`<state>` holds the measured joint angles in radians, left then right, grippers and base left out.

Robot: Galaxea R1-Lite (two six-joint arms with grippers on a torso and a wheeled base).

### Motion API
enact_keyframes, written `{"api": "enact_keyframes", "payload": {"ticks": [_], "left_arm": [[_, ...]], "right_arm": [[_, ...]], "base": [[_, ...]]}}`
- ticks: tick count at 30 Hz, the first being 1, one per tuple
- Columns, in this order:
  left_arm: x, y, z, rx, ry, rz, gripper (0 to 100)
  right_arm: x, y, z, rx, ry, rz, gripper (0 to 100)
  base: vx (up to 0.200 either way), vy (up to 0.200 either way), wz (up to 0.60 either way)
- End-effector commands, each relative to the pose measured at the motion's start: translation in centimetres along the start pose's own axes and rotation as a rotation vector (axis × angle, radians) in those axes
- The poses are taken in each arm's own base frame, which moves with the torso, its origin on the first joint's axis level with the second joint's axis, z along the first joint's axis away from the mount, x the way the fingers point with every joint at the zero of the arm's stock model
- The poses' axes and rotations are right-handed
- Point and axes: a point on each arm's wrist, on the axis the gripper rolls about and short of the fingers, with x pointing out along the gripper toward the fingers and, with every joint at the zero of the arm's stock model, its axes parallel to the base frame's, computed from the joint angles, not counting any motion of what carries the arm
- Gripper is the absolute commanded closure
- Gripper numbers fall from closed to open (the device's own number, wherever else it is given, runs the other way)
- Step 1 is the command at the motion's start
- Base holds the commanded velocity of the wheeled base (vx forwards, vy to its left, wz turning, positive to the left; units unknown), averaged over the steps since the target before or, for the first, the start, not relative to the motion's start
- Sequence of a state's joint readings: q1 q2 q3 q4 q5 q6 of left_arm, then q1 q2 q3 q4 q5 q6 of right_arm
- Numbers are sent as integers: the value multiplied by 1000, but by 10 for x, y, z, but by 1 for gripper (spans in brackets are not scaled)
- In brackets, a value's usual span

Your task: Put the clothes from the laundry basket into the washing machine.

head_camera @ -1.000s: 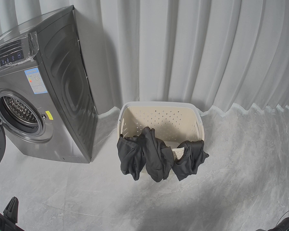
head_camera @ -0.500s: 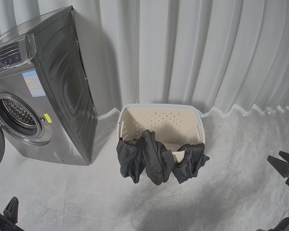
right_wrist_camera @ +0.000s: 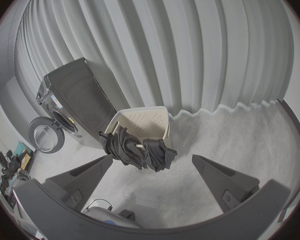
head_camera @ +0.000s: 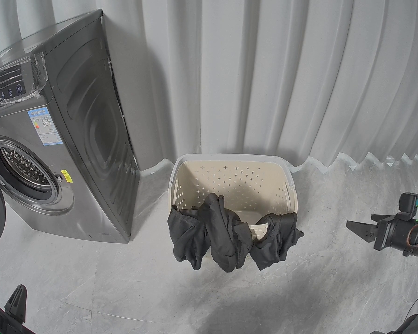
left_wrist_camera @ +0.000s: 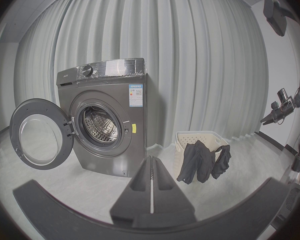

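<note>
**Clothes draped on basket rim**

Dark clothes (head_camera: 223, 237) hang over the front rim of the laundry basket (head_camera: 232, 157), beside the washing machine (head_camera: 88, 131), whose door (left_wrist_camera: 40, 134) is open. Left gripper (left_wrist_camera: 151, 159) jaws are pressed together, empty. Right gripper (head_camera: 361, 223) jaws are wide apart, empty.

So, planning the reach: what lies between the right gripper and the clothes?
Bare floor alone, in the head view, between right gripper and clothes.
</note>
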<state>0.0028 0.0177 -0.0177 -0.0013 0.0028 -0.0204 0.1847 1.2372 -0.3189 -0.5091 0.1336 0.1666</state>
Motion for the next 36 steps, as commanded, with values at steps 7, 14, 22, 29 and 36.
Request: {"api": "enact_keyframes", "payload": {"ticks": [7, 14, 22, 29, 36], "left_arm": [[0, 0, -5, -1, -2, 1, 100], [0, 0, -5, -1, -2, 1, 100], [0, 0, -5, 4, -2, 1, 100], [0, 0, -5, 2, -2, 1, 100], [0, 0, -5, 0, -2, 1, 100]], "right_arm": [[101, 11, -16, -42, 187, 38, 0], [151, 27, -23, -83, 211, 34, 0], [196, 33, -31, -125, 228, 11, 0], [228, 36, -38, -146, 231, -12, 0], [247, 37, -38, -178, 213, -21, 0]], "base": [[0, 0, 0], [0, 0, 0], [0, 0, 0], [0, 0, 0], [0, 0, 0]]}}
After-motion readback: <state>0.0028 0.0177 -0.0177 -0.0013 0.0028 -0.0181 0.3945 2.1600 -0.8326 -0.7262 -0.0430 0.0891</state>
